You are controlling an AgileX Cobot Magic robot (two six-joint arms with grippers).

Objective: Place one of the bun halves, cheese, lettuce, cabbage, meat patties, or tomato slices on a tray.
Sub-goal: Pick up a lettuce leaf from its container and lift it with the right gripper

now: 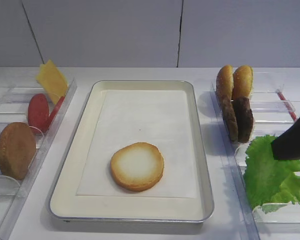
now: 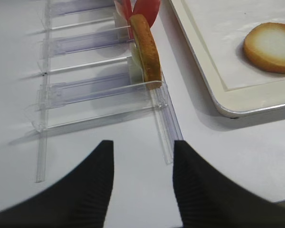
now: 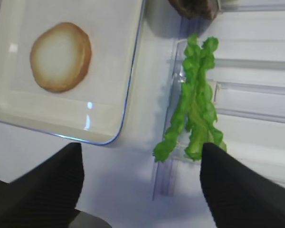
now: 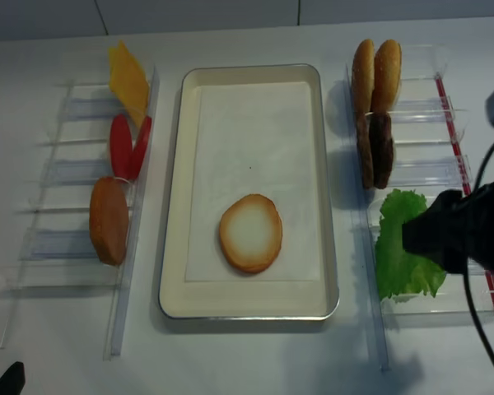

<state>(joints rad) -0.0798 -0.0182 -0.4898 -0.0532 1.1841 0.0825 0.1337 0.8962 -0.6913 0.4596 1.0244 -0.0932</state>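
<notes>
On the far left, a clear plastic rack [image 1: 10,165] holds a cheese slice [image 1: 52,80] at the back, two tomato slices [image 1: 39,112] in the middle and a bun half [image 1: 15,150] standing on edge nearest the front. The left gripper [image 2: 142,185] hangs over bare table just in front of that rack, its jaws apart and empty.

In the middle sits the tray [image 1: 70,165], lined with a white paper sheet [image 1: 145,125]. One bun half, cut face up [image 1: 137,166], already lies flat on the paper toward the front of the tray, so one item is placed; nothing else is on the tray.

To the right, a second clear rack [image 1: 270,100] carries two more bun halves [image 1: 233,82] on edge at the back, two meat patties [image 1: 238,119] in front of them and the lettuce [image 1: 272,175] in the nearest slot. The right gripper [image 3: 141,183] hovers just above the lettuce with its jaws wide apart, holding nothing. In the wrist view the leaves stand between the two fingers [image 3: 242,185].

By my reading, the lettuce is the next piece to go: the grasp is not yet made, and the lift and transfer onto the tray remain.
</notes>
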